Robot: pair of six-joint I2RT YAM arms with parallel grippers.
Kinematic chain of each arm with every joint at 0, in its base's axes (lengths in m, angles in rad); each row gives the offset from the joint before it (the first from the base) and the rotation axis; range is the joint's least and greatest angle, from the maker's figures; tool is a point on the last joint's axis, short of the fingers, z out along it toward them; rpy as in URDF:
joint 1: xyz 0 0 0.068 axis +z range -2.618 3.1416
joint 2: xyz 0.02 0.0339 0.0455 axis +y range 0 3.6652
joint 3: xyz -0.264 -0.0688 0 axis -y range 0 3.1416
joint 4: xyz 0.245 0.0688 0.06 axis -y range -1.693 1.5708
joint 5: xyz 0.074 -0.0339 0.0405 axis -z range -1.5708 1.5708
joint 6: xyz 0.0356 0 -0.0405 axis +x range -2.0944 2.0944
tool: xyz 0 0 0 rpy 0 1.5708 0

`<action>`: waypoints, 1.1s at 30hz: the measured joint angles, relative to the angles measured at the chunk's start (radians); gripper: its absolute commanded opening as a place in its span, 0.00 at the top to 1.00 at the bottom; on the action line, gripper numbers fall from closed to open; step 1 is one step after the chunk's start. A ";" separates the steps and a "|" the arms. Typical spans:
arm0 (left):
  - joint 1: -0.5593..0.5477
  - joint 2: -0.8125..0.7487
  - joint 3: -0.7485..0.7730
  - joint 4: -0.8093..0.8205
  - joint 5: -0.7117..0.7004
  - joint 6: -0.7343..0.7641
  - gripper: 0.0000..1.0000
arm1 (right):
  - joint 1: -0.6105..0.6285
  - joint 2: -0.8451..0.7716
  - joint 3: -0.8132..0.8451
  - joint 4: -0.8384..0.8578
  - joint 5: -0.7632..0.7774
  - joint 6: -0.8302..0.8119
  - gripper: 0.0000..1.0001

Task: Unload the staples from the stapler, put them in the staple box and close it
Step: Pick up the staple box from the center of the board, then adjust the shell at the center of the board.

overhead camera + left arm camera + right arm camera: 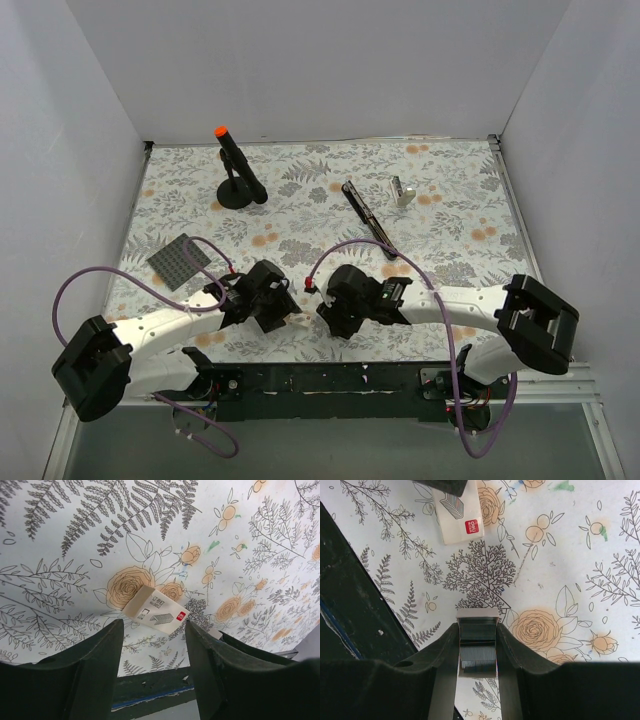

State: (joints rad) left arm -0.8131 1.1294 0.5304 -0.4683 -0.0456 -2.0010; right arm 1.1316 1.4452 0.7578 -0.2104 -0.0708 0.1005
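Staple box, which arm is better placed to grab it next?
Left, probably. The left claw is open and aimed at the box, which lies on the table just ahead. The right claw is shut on the box's inner tray, with grey staples in it.

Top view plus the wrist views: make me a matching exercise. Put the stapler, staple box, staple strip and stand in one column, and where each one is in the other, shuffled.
Things
1. stapler
2. staple box
3. staple strip
4. stand

Places
A. in the tray clamped in the right gripper
B. at the far left, orange tip up
C. lying flat just ahead of the open left gripper
D. lying beyond the right gripper, untouched

Pairs: 1-D, 2-C, 3-A, 4-B
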 measured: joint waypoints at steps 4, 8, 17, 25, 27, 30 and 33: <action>-0.001 -0.002 0.050 -0.083 -0.038 -0.001 0.46 | -0.001 -0.020 -0.016 0.001 0.003 0.000 0.83; -0.001 -0.051 0.129 -0.163 -0.152 0.001 0.24 | -0.007 -0.050 -0.023 -0.002 0.009 0.000 0.83; 0.013 -0.301 0.277 -0.054 -0.298 0.624 0.10 | -0.036 -0.136 -0.036 -0.028 0.027 -0.025 0.83; 0.014 -0.291 0.266 -0.121 -0.016 1.456 0.08 | -0.093 -0.165 -0.054 -0.022 0.032 -0.032 0.83; 0.014 -0.291 0.217 -0.163 0.100 1.608 0.07 | -0.114 -0.166 -0.072 -0.023 0.024 -0.036 0.83; 0.014 -0.275 0.165 -0.197 0.255 1.773 0.05 | -0.155 -0.179 -0.102 -0.026 0.010 -0.045 0.83; 0.014 -0.210 0.164 -0.202 0.359 1.906 0.04 | -0.211 -0.198 -0.120 -0.027 -0.016 -0.054 0.83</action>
State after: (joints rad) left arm -0.7990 0.9195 0.6941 -0.6704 0.3138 -0.0948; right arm 0.9203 1.2476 0.6376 -0.2371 -0.0864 0.0467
